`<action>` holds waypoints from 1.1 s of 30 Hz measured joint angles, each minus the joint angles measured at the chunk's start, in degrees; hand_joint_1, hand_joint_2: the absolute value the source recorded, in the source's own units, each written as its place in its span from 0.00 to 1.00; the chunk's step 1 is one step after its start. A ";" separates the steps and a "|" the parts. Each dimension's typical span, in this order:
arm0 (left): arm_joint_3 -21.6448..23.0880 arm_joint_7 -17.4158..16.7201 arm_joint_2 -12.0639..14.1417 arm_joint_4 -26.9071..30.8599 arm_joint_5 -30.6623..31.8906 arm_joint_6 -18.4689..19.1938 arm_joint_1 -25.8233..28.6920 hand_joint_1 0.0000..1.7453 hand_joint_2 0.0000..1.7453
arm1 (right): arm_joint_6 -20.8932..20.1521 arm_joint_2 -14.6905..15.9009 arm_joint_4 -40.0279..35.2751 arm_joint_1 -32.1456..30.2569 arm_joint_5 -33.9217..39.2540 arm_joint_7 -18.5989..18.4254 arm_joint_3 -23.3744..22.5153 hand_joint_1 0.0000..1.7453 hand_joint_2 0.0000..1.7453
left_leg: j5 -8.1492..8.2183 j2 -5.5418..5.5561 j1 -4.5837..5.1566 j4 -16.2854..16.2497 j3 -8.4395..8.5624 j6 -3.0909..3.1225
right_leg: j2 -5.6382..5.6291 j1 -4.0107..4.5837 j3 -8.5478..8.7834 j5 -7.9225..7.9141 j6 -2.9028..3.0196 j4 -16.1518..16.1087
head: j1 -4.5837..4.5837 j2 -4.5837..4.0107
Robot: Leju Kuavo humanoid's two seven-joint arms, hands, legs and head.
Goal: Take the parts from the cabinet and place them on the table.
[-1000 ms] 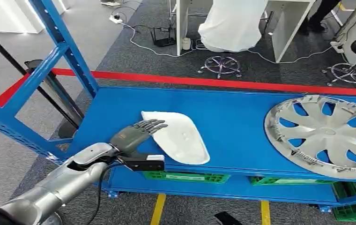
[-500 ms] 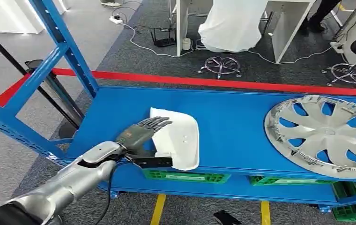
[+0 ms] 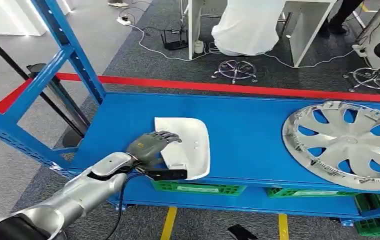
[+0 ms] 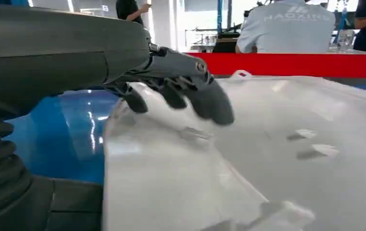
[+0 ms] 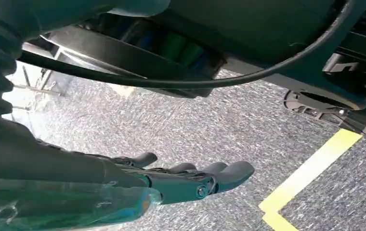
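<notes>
A white plastic part (image 3: 192, 142) lies on the blue cabinet shelf (image 3: 248, 125), its near edge sticking out over the shelf's front lip. My left hand (image 3: 150, 146) grips its left side, fingers curled over the top. In the left wrist view the dark fingers (image 4: 190, 94) press on the white part (image 4: 292, 159) and the thumb sits under its edge. A silver wheel cover (image 3: 348, 142) lies flat at the shelf's right end. My right hand (image 5: 190, 180) hangs over the carpet floor with fingers stretched out and nothing in it.
A blue slanted post (image 3: 73, 55) of the cabinet rises at the left. Green crates (image 3: 198, 189) sit on the level below. Behind the shelf run a red barrier belt (image 3: 228, 87), cables, stool bases and a desk with a person in white (image 3: 248, 25).
My left hand slid onto the white part and curled its fingers. The part turned and came nearer the shelf's front edge. The wheel cover stayed put.
</notes>
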State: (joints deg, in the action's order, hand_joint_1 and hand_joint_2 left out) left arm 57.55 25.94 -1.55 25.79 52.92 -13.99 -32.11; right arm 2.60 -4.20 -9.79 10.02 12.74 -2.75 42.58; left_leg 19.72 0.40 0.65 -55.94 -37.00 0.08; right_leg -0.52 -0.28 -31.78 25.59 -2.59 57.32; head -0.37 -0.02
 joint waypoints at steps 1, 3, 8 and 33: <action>0.00 -0.15 -0.09 -0.13 0.11 -0.15 0.00 1.00 1.00 | 0.02 0.00 0.02 0.00 -0.07 0.00 0.00 0.00 1.00 | 0.00 0.00 0.00 0.00 -0.02 0.00 | 0.00 0.00 -0.02 0.00 0.00 0.00 | -0.02 0.00; 0.00 -0.26 -0.17 -0.33 0.41 -0.46 0.01 1.00 1.00 | 0.02 0.00 0.00 0.00 -0.17 0.00 0.00 0.00 1.00 | 0.00 0.00 0.00 0.00 -0.02 0.00 | 0.00 0.00 -0.02 0.00 0.00 0.00 | 0.00 0.00; -0.02 -0.33 -0.42 -0.44 0.59 -1.16 -0.51 1.00 1.00 | 0.02 0.00 0.00 0.00 -0.22 0.07 0.00 0.00 1.00 | 0.00 0.00 0.00 0.00 -0.02 0.00 | 0.00 0.00 -0.01 0.00 0.00 0.00 | -0.02 0.00; -1.77 -3.62 -0.48 2.57 0.74 -6.86 -0.13 1.00 1.00 | 0.74 0.00 0.02 -0.48 0.61 0.37 -0.07 0.00 1.00 | -0.01 0.00 0.00 0.00 -0.05 0.00 | 0.00 0.00 -0.04 0.00 0.00 0.00 | 0.00 0.00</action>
State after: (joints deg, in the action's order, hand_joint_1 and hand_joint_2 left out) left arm 55.78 22.32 -2.03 28.36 53.66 -20.85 -32.24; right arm 3.34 -4.20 -9.77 9.54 13.36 -2.38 42.51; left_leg 19.71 0.40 0.65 -55.94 -37.05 0.08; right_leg -0.52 -0.28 -31.83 25.59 -2.59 57.32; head -0.37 -0.02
